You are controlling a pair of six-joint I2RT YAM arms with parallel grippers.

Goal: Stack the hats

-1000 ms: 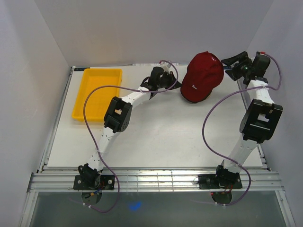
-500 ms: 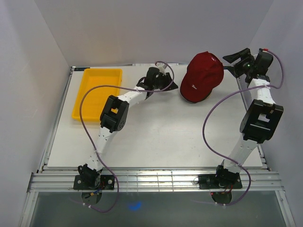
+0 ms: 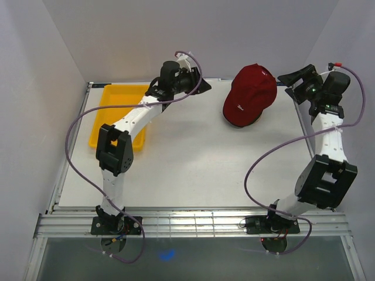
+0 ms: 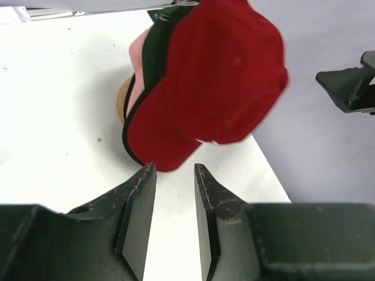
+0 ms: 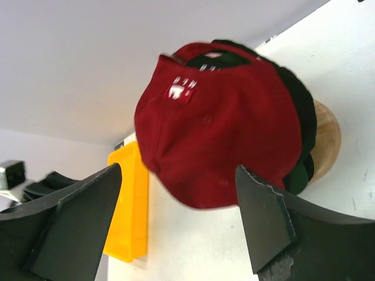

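White arm links [image 3: 137,117], black joint housings [image 3: 114,153], purple cables [image 3: 246,171], scuffed black gripper fingers [image 4: 137,202]

A yellow plastic tray [image 3: 104,114] sits at the far left corner of a white table [image 3: 193,170], well apart from a round wooden stand [image 5: 325,137] near the far right. Pale walls [image 3: 176,35] enclose the table on three sides.

red cap [image 3: 251,93] atop black cap [image 5: 299,117], pink cap [image 4: 139,64]
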